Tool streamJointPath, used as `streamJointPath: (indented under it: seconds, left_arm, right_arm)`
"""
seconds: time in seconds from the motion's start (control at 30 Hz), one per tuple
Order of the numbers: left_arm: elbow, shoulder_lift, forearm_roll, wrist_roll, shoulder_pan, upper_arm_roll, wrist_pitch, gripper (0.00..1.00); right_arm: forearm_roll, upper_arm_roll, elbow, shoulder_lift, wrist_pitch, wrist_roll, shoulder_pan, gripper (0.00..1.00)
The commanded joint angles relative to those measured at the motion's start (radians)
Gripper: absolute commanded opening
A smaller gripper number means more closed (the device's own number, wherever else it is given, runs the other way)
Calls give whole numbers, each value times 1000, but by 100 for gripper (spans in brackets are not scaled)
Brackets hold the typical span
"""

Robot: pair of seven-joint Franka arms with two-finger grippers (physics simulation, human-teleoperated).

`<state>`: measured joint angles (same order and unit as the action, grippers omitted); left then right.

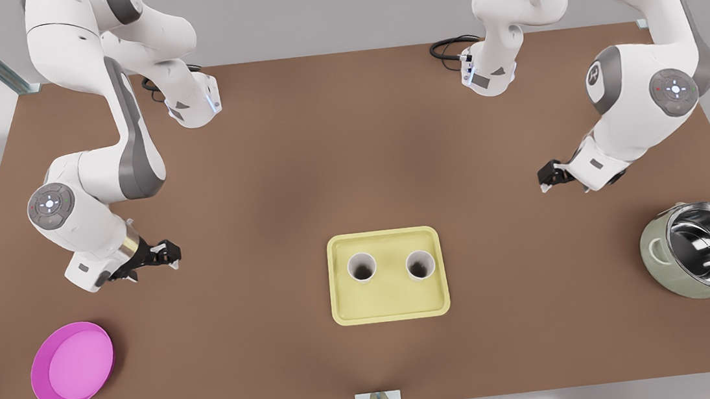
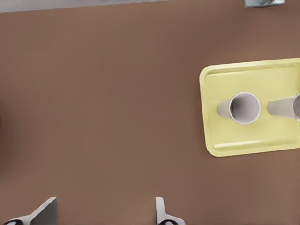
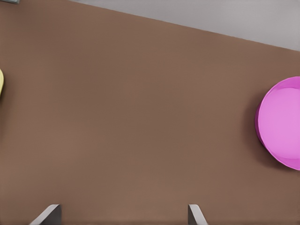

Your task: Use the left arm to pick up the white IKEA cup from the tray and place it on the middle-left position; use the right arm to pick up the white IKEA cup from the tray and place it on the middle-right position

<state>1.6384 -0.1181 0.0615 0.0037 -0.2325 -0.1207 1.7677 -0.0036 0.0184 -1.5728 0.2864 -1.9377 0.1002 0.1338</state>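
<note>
Surface [image 1: 351, 161]: brown, carries everything; both arms hang above it.
Tray [image 1: 391, 307]: pale yellow, low rim, rounded corners, at the surface's middle near the front edge. The left wrist view shows most of it [image 2: 220, 140]; the right wrist view catches a sliver.
Steel pot [image 1: 705, 250]: front view's right.
Magenta dish [image 1: 71, 365]: front view's left, also in the right wrist view [image 3: 281, 122].
First cup [image 1: 420, 265]: white, upright on the tray, dark inside; whole in the left wrist view [image 2: 243, 108].
Second cup [image 1: 361, 267]: just beside it, apart; cut off at the edge in the left wrist view [image 2: 286, 107].
Left gripper [image 1: 544, 186]: front view's right, released, fingers spread [image 2: 105, 215], well apart from the tray.
Right gripper [image 1: 173, 256]: front view's left, released [image 3: 122, 215].
</note>
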Motion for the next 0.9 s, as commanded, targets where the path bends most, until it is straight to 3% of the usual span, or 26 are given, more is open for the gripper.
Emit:
streamJointPath:
  seconds: [0.0,0.1,0.2,0.3,0.4,0.5,0.67,0.87]
  left_arm:
    - [-17,-9,26,-25,-7,0,12,100]
    - [-14,-29,17,-22,-10,1,16,100]
    - [-63,-140,11,-42,-96,16,47,100]
    - [-66,-249,-45,-36,-105,16,139,100]
    - [54,-244,0,-90,-137,21,240,100]
    - [51,-296,0,-257,-235,21,302,100]
    - [46,-354,4,-284,-254,21,371,100]
    - [49,-396,18,-280,-254,21,423,100]
  right_arm:
    - [1,0,1,-1,0,18,0,100]
    - [5,-31,1,0,-1,6,18,100]
    - [8,-43,76,56,-3,-74,128,100]
    - [10,-43,295,218,-1,-120,170,100]
    - [10,-49,491,388,-47,-206,207,100]
    - [8,-66,548,504,-187,-269,210,100]
    - [8,-67,619,648,-446,-370,308,100]
    - [8,-94,565,642,-414,-447,379,100]
